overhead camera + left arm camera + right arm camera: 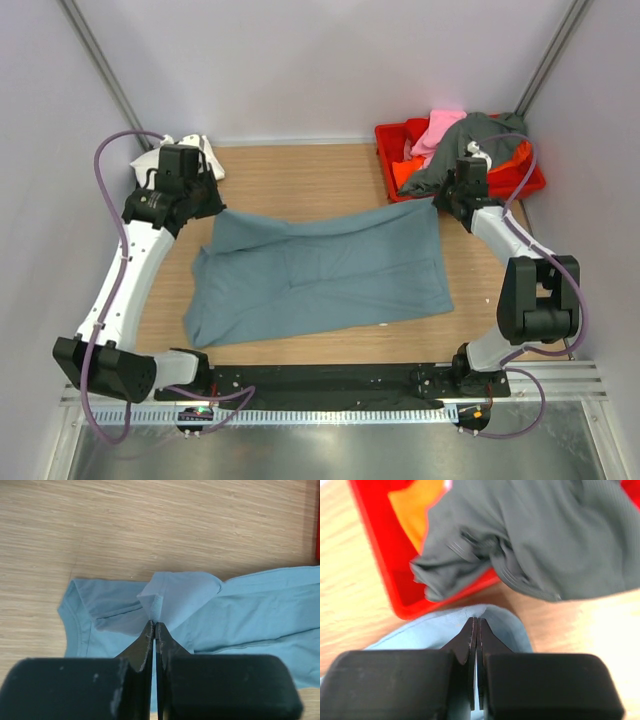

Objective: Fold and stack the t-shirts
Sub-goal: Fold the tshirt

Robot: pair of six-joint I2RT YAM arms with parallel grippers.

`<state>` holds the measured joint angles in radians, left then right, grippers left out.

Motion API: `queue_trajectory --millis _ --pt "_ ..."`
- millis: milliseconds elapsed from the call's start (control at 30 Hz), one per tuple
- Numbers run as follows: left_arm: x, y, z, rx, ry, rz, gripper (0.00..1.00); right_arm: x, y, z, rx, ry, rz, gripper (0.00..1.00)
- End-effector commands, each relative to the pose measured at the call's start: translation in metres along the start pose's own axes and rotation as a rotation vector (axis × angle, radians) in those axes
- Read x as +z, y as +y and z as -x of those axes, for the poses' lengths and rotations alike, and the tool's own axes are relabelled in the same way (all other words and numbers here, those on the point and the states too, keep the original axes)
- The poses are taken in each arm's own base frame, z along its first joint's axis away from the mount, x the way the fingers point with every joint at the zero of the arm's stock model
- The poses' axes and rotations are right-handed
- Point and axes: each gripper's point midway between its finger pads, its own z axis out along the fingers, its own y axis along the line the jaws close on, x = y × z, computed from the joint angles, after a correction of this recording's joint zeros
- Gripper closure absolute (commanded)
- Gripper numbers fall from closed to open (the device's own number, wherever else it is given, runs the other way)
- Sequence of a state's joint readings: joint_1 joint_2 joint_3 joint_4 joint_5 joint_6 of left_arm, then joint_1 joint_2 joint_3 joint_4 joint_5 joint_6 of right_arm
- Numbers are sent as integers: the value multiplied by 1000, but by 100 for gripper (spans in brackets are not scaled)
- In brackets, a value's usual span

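From above, the blue-grey t-shirt (320, 270) is lying spread across the middle of the wooden table (300, 175), and its two far corners are reaching up to the arms. The left gripper (215, 207) is sitting at the far left corner and the right gripper (440, 205) at the far right one. A white t-shirt (205, 152) is lying bunched behind the left arm. The red crate (382, 140) at the far right is holding the dark grey t-shirt (470, 140), which is spilling over its near wall, along with a pink t-shirt (440, 125) and an orange t-shirt (405, 175). In the left wrist view, the left gripper (154, 625) is pinching a raised fold of the blue-grey t-shirt (250, 610) near the collar, fingers pressed together on the cloth. In the right wrist view, the right gripper (476, 622) is clamping the edge of the blue-grey t-shirt (445, 627), jaws together, just beside the red crate (375, 555), while the dark grey t-shirt (545, 530) is hanging over the crate's wall beyond the tips.
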<state>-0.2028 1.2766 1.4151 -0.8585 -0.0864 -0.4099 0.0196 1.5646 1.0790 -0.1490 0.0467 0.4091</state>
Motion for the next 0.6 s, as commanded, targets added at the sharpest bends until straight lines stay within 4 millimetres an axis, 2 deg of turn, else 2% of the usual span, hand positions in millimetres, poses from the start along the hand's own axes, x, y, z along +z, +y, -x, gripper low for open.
queue_trajectory --millis 0,100,167,200,267,367,500,567 --pt "-18 -7 15 7 -40 -33 100 -10 -8 8 -8 -46 -29 98" --pt "-32 -6 1 8 -11 -52 100 -9 -14 1 -7 -36 -48 98" --pt "-44 2 -8 11 -5 -33 100 -9 -18 -2 4 -37 -63 99" --pt "-47 4 -11 17 -2 -27 100 -8 -30 1 27 -42 -88 99" --pt "-55 16 -21 19 18 20 100 -9 -39 -1 56 -44 -113 99" --pt "-63 24 -40 8 76 44 100 -11 -47 -5 89 -45 -124 99" --pt "-66 30 -72 -12 148 47 100 -14 -51 -13 96 -30 -131 99" --pt "-68 34 -82 -17 162 50 100 -15 -51 -16 100 -24 -125 98"
